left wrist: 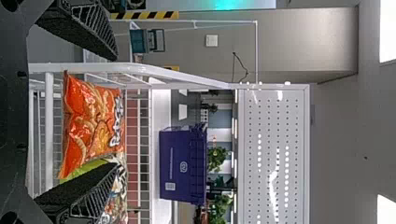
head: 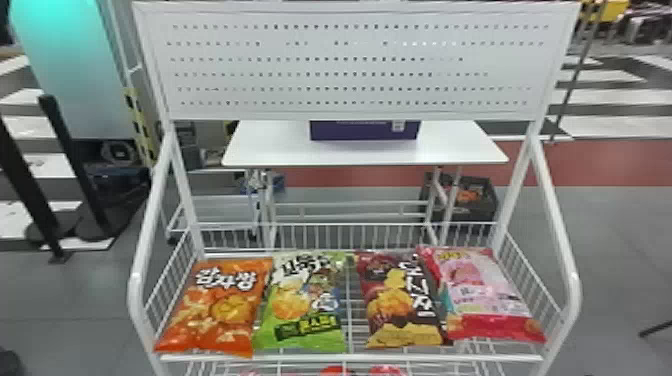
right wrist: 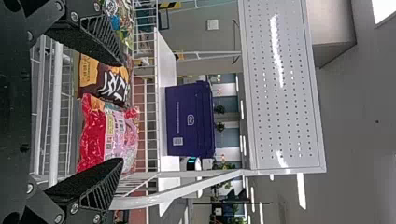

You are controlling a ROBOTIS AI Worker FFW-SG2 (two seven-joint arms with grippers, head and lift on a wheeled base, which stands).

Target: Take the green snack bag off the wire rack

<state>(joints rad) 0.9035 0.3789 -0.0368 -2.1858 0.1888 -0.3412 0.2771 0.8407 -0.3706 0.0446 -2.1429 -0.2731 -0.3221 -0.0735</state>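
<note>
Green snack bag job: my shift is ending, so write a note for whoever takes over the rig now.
Left hand: open, empty.
Right hand: open, empty.
Green snack bag: lying on the wire rack, between the orange bag and the maroon bag.
Done: no grasp or lift yet.
To do: grip the green snack bag and take it off the wire rack.

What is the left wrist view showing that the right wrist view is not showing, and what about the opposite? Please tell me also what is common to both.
Left wrist view, not the right: the orange bag.
Right wrist view, not the left: the brown bag and the pink bag.
Both: part of the green bag, the wire rack, the purple box and the white panel with small holes.
</note>
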